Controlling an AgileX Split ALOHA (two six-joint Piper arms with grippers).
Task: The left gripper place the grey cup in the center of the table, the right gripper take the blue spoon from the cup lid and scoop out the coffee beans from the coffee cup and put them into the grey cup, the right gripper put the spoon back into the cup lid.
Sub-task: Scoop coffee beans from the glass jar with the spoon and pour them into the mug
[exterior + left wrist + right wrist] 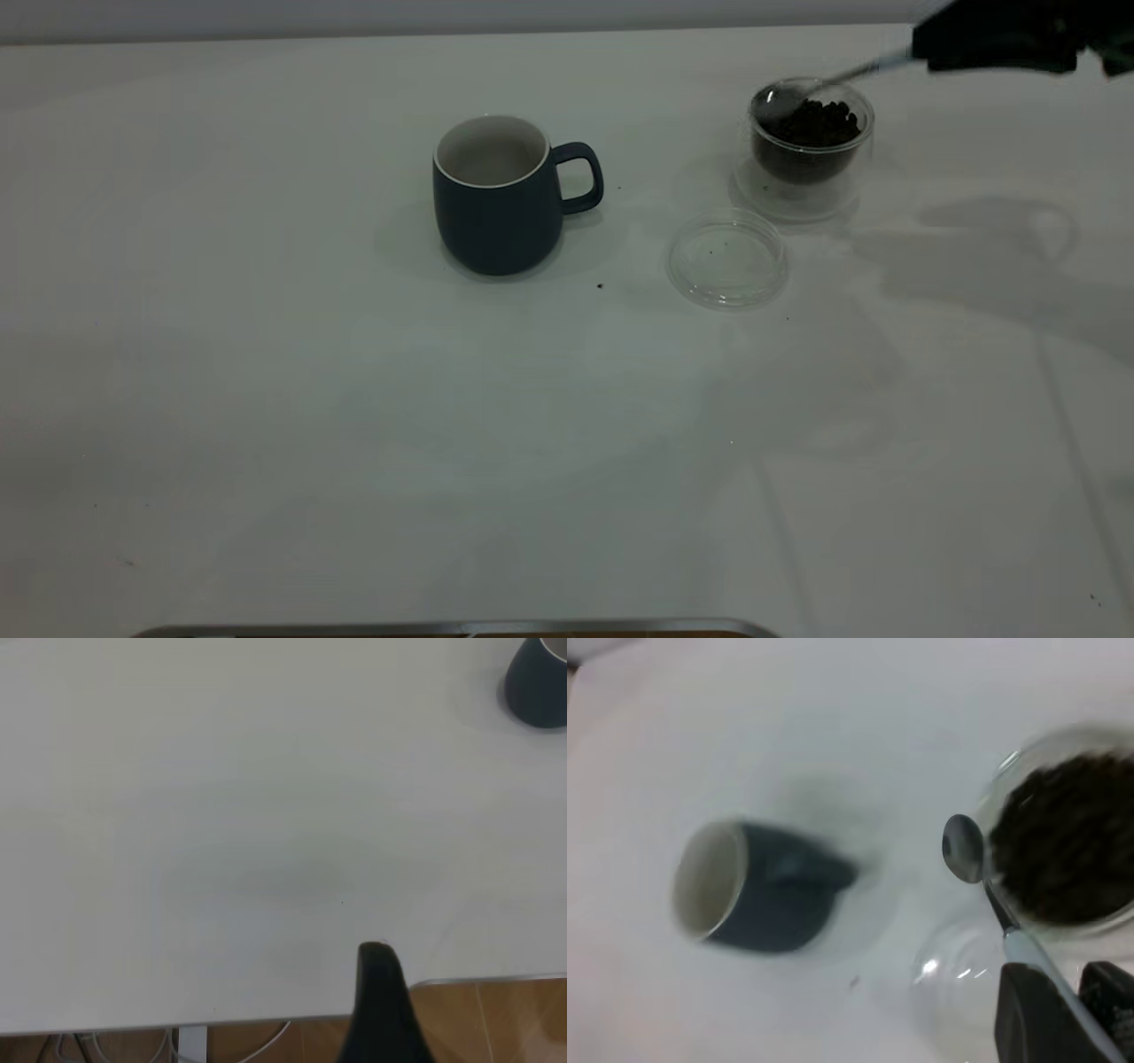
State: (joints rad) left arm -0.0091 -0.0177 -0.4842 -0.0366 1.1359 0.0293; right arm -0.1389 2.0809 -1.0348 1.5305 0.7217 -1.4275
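The grey cup (499, 195) (757, 889) stands upright near the table's middle, handle to the right; its base corner (539, 682) shows in the left wrist view. My right gripper (921, 55) (1063, 992) is at the far right, shut on the blue spoon (833, 81) (992, 895). The spoon's metal bowl (778, 99) (963, 848) hovers above the left rim of the coffee cup (811, 146) (1067, 846), beside the heap of coffee beans (819, 122). The cup lid (727, 258) (957, 979) lies bare in front of the glass. One left gripper finger (381, 1010) shows at the table's near edge.
A few dark specks lie on the white table (354, 425), one (600, 286) just in front of the mug. The table's near edge (266, 1020) has wooden floor and cables beyond it.
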